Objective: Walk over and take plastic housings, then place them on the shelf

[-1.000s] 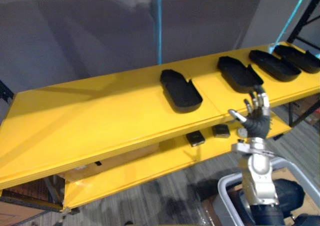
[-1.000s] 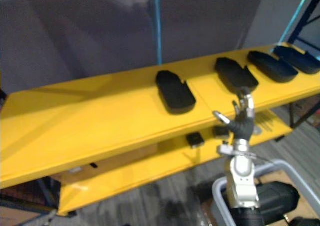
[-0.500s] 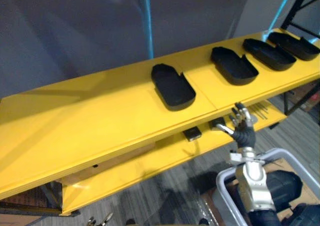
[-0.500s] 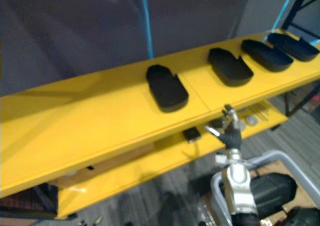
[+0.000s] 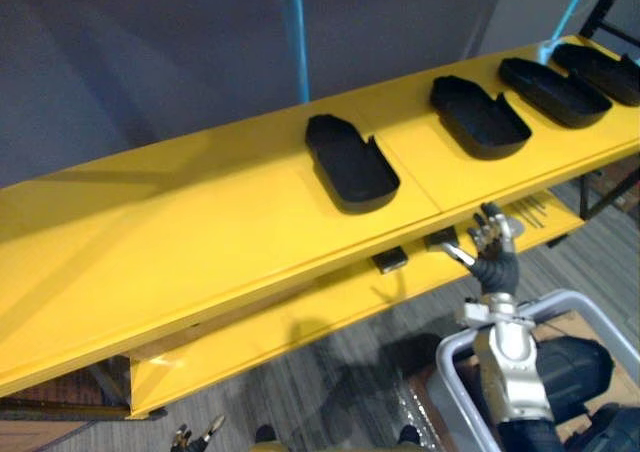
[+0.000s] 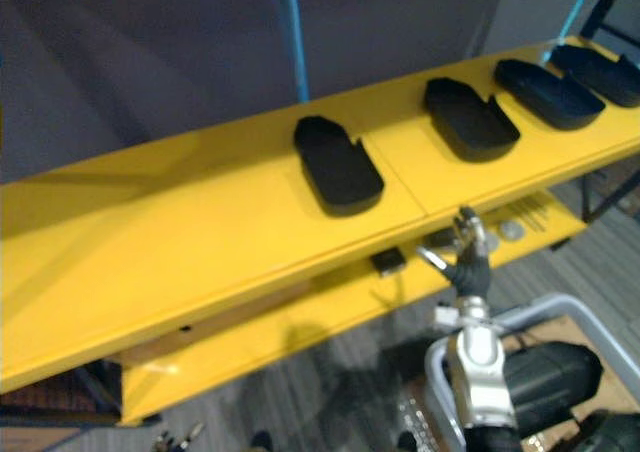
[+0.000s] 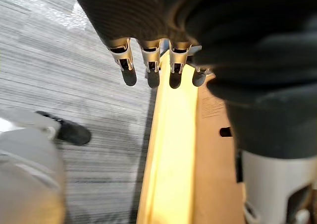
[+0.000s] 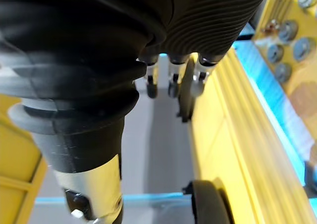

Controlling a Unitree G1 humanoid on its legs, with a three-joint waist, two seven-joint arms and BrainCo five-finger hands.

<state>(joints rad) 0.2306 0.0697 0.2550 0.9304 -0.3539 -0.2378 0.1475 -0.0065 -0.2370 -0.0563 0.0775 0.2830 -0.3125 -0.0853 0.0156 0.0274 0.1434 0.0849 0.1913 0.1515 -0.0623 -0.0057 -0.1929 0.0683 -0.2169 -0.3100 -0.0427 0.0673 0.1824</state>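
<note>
Several black plastic housings lie in a row on the yellow top shelf (image 5: 200,242): one near the middle (image 5: 352,162), one to its right (image 5: 480,117), two more at the far right (image 5: 548,92). My right hand (image 5: 493,264) is raised in front of the shelf's front edge, near the second housing, a little above the height of the top shelf. It is open with relaxed fingers and holds nothing. In the left wrist view my left hand (image 7: 148,68) hangs low beside the shelf frame with straight fingers, empty.
On the lower yellow shelf (image 5: 300,322) sit two small black boxes (image 5: 390,260) and some round metal parts and rods (image 5: 530,212). A grey bin (image 5: 455,367) stands on the carpet at the lower right. A blue post (image 5: 295,32) and a grey wall rise behind the shelf.
My right hand has sunk but is still a little above the top shelf's height. The camera shifted a little; the housings have stayed where they were.
</note>
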